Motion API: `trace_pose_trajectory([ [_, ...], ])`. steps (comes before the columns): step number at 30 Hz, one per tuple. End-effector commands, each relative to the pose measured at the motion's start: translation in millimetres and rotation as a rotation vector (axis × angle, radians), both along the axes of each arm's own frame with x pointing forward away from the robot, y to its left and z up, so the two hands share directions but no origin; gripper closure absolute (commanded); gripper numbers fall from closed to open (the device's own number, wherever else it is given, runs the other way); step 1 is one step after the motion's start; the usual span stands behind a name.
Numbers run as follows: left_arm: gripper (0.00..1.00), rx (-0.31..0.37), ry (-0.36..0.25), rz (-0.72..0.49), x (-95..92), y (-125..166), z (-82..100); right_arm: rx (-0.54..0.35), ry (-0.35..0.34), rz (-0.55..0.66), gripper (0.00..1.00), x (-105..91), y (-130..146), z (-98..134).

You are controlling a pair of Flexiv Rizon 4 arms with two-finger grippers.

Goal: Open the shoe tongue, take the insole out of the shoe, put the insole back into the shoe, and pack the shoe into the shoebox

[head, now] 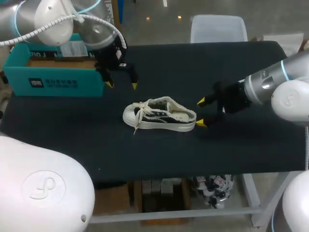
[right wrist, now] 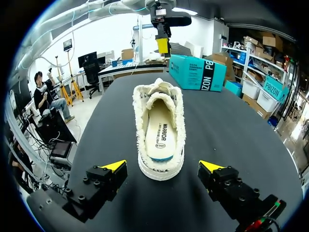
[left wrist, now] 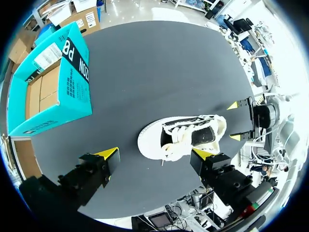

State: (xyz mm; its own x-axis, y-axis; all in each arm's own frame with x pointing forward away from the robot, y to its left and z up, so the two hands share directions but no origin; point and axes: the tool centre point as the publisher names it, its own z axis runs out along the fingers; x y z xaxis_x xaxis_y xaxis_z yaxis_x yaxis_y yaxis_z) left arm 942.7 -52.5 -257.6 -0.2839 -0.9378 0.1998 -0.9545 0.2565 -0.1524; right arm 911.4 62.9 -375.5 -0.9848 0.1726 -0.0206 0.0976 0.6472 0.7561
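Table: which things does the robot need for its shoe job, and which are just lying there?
Needed for the job: shoe, insole inside it, teal shoebox, left gripper, right gripper.
Just there: black table under them all.

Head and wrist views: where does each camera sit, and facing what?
Head view: above, behind; looks down on black table, open left gripper, open right gripper.
Left wrist view: above white canvas shoe, own yellow fingertips showing.
Right wrist view: low, behind shoe's heel, facing teal cardboard shoebox, own fingertips showing.
Shared: all show shoe and shoebox.
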Motion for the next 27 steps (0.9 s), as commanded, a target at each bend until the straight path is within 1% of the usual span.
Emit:
trace_pose_trajectory([
  [1, 0.0, 0.004, -0.008, 0.006, -5.1, -7.3, -1.1, 0.015, 0.001, -0.02, 0.0, 1.7, 7.1, -7.5],
  [3, 0.0, 0.003, 0.004, 0.003, -5.0, -12.2, -1.7, 0.021, -0.005, -0.028, 0.0, -0.5, 9.5, -9.6],
  [8, 0.0, 0.019, -0.006, 0.048, -0.1, -21.9, -2.0, 0.035, -0.01, -0.038, 0.0, -4.6, 13.2, -15.0],
  [9, 0.0, 0.019, 0.006, 0.041, 1.4, -23.5, -2.3, 0.037, -0.009, -0.043, 0.0, -5.7, 13.9, -16.3],
  [12, 0.0, 0.02, 0.013, 0.046, 5.0, -27.6, -3.6, 0.046, -0.003, -0.055, 0.0, -7.5, 16.3, -21.1],
  [17, 0.0, 0.023, 0.013, 0.044, 3.0, -32.2, -5.5, 0.061, 0.006, -0.068, 0.0, -5.7, 20.7, -28.8],
  [23, 0.0, 0.02, 0.011, 0.04, 1.2, -32.9, -6.6, 0.074, 0.018, -0.076, 0.0, 0.7, 27.3, -36.4],
  [27, 0.0, 0.022, 0.01, 0.048, 2.8, -32.4, -8.2, 0.078, 0.027, -0.073, 0.0, 1.8, 32.3, -40.1],
])
